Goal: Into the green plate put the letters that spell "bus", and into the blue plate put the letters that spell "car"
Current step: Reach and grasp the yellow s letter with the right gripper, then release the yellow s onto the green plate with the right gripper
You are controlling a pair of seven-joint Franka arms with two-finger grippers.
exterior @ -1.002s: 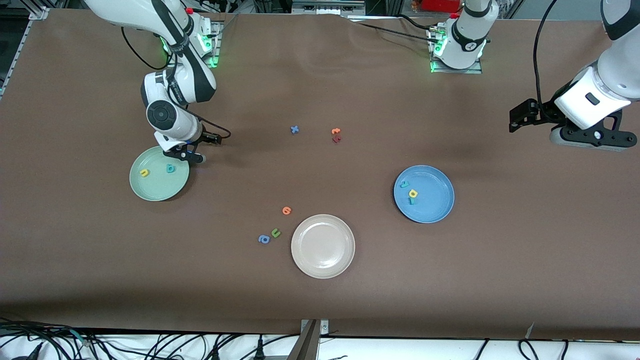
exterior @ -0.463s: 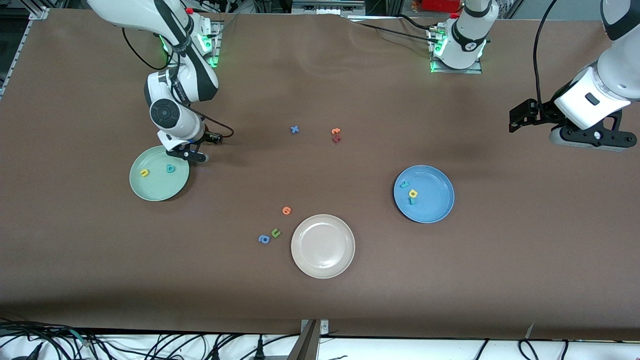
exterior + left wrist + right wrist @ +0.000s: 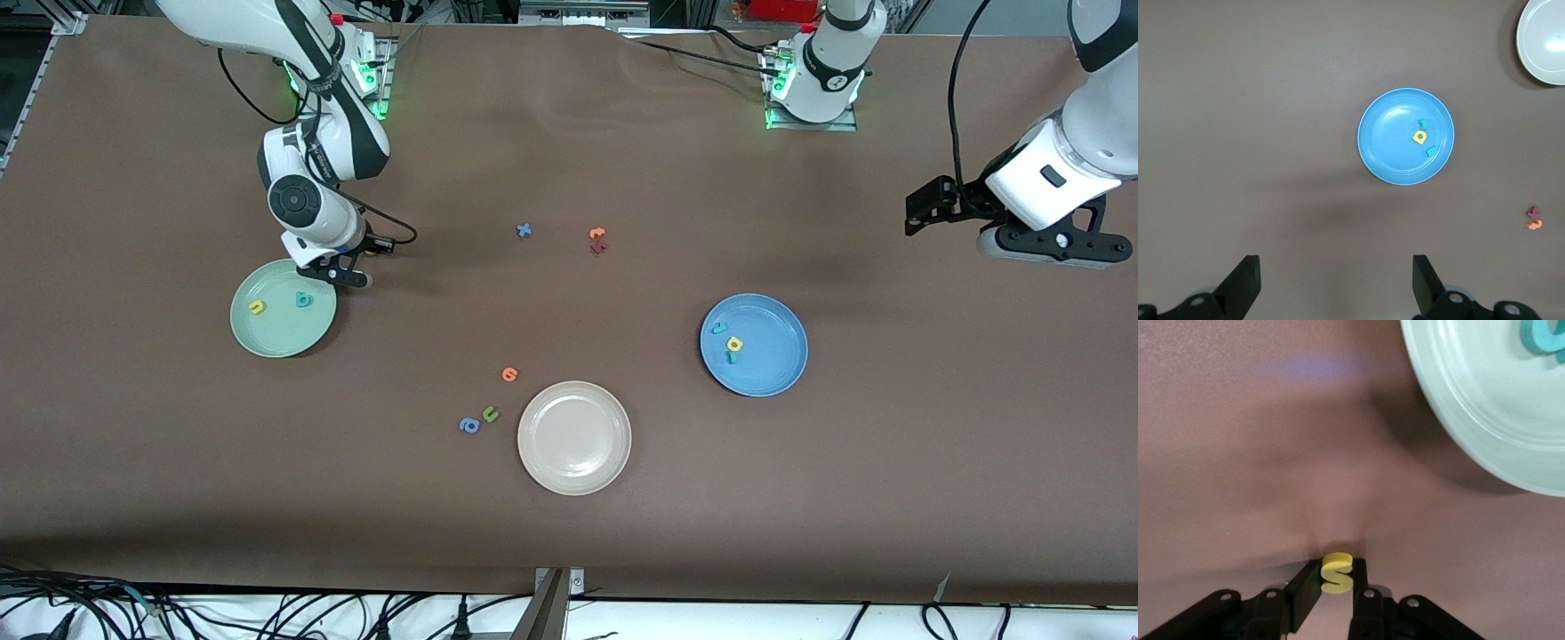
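My right gripper is low at the table just beside the green plate, shut on the yellow s. In that plate lie the yellow u and the teal b. The blue plate holds the teal c, the yellow a and the teal r. My left gripper waits high at the left arm's end of the table, open and holding nothing.
A beige-white plate sits nearer the front camera. Beside it lie an orange letter, a green u and a blue a. A blue x and orange and dark red letters lie mid-table.
The right gripper's fingers have closed onto the yellow s, and the hand has shifted slightly beside the green plate. The left arm has not moved.
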